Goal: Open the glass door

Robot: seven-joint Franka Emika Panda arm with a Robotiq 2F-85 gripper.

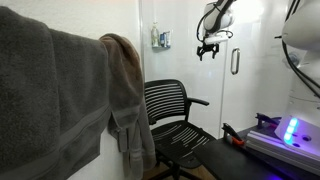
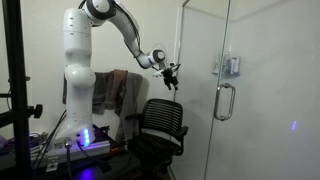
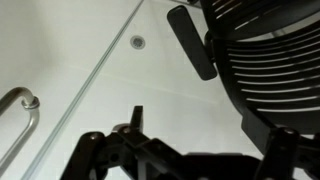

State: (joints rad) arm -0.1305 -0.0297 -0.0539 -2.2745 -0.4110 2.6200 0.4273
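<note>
The glass door (image 1: 255,95) is a tall clear panel with a short vertical silver handle (image 1: 235,62). It shows in both exterior views (image 2: 205,115), handle included (image 2: 224,100). My gripper (image 1: 208,47) hangs in the air left of the handle and above the chair, apart from the door. In an exterior view it (image 2: 172,73) sits left of the glass edge. In the wrist view the jaws (image 3: 210,135) are open and empty. There the handle (image 3: 15,112) lies at the lower left, on the door (image 3: 50,45), away from the fingers.
A black mesh office chair (image 1: 172,115) stands below the gripper, also seen in the wrist view (image 3: 265,60). A white panel with a small dispenser (image 1: 160,38) adjoins the door. Grey and brown towels (image 1: 60,90) hang at the left. The robot base (image 2: 78,90) stands on a cart.
</note>
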